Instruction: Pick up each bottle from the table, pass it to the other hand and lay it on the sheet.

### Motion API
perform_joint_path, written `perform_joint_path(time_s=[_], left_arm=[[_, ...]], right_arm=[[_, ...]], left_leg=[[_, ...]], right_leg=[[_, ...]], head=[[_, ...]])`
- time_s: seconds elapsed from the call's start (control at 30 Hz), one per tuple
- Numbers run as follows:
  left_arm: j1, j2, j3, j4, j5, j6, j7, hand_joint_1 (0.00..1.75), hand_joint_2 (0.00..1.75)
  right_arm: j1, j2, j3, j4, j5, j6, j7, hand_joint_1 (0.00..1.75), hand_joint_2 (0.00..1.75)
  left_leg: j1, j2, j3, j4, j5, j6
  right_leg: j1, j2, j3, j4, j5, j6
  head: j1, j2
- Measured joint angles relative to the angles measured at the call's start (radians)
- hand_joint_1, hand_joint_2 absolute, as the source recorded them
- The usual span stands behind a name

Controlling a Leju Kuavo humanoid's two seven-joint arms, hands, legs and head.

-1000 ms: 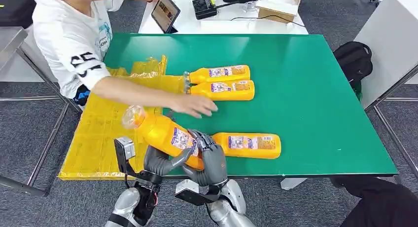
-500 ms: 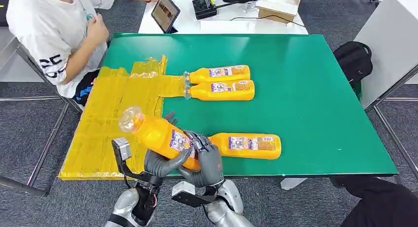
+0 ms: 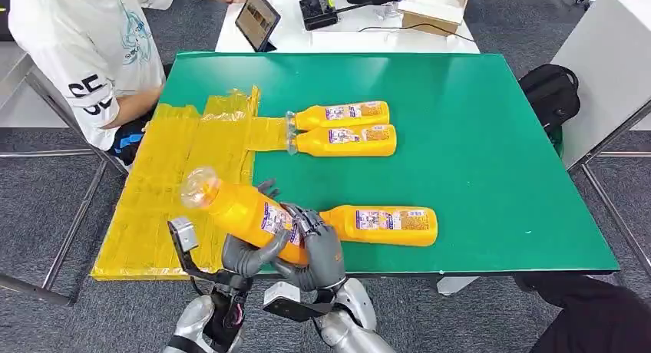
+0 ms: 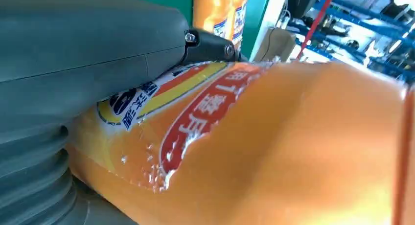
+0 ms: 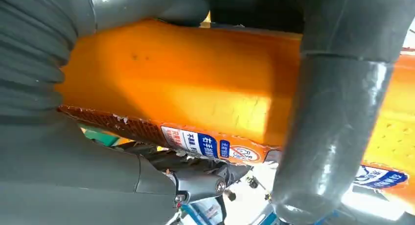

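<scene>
Since the earlier frames, the person (image 3: 84, 54) had pulled their arm off the table and sat back, while the held bottle (image 3: 246, 211) had drifted slightly toward the yellow sheet (image 3: 169, 184). From the head view I saw both hands wrapped on that bottle above the table's (image 3: 476, 138) near edge: left hand (image 3: 246, 255) under its lower body, right hand (image 3: 318, 249) curled around the base. Another bottle (image 3: 384, 225) lay just beside them, with two bottles (image 3: 342, 127) further off, necks touching the sheet.

On the left wrist view, my thumb (image 4: 88, 54) pressed against the label. On the right wrist view, fingers (image 5: 333, 122) clasped the orange body.

I judged the handover risky: if the right hand released before the left hand's grip was firm, the tilted bottle could slip and fall off the table edge.
</scene>
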Motion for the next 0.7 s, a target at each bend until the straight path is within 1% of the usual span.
perform_joint_path(time_s=[0.43,0.47,0.5,0.53,0.57,0.7], left_arm=[[0.008,-0.013,0.030,-0.008,0.022,0.005,-0.010,1.75,1.75],[0.009,-0.015,0.030,-0.009,0.016,0.008,-0.014,1.75,1.75],[0.010,-0.015,0.031,-0.009,0.014,0.010,-0.016,1.75,1.75],[0.010,-0.015,0.031,-0.009,0.011,0.013,-0.018,1.75,1.75],[0.010,-0.015,0.031,-0.010,0.001,0.019,-0.023,1.75,1.75],[0.004,-0.016,0.029,-0.026,-0.089,0.095,-0.065,1.75,1.75]], right_arm=[[-0.017,0.000,0.034,0.025,-0.005,0.003,0.015,1.75,1.75],[-0.017,0.000,0.035,0.025,-0.005,0.003,0.017,1.38,1.75],[-0.017,0.000,0.035,0.025,-0.005,0.003,0.017,0.00,1.75],[-0.017,0.000,0.035,0.026,-0.005,0.003,0.018,0.00,1.75],[-0.018,0.000,0.035,0.026,-0.005,0.004,0.020,0.00,0.00],[-0.018,0.000,0.041,0.032,-0.014,0.011,0.024,0.00,0.00]], left_leg=[[0.000,0.000,0.000,0.000,0.000,0.000],[0.000,0.000,0.000,0.000,0.000,0.000],[0.000,0.000,0.000,0.000,0.000,0.000],[0.000,0.000,0.000,0.000,0.000,0.000],[0.000,0.000,0.000,0.000,0.000,0.000],[0.000,0.000,0.000,0.000,0.000,0.000]], right_leg=[[0.000,0.000,0.000,0.000,0.000,0.000],[0.000,0.000,0.000,0.000,0.000,0.000],[0.000,0.000,0.000,0.000,0.000,0.000],[0.000,0.000,0.000,0.000,0.000,0.000],[0.000,0.000,0.000,0.000,0.000,0.000],[0.000,0.000,0.000,0.000,0.000,0.000]], head=[[0.000,0.000],[0.000,0.000],[0.000,0.000],[0.000,0.000],[0.000,0.000],[0.000,0.000]])
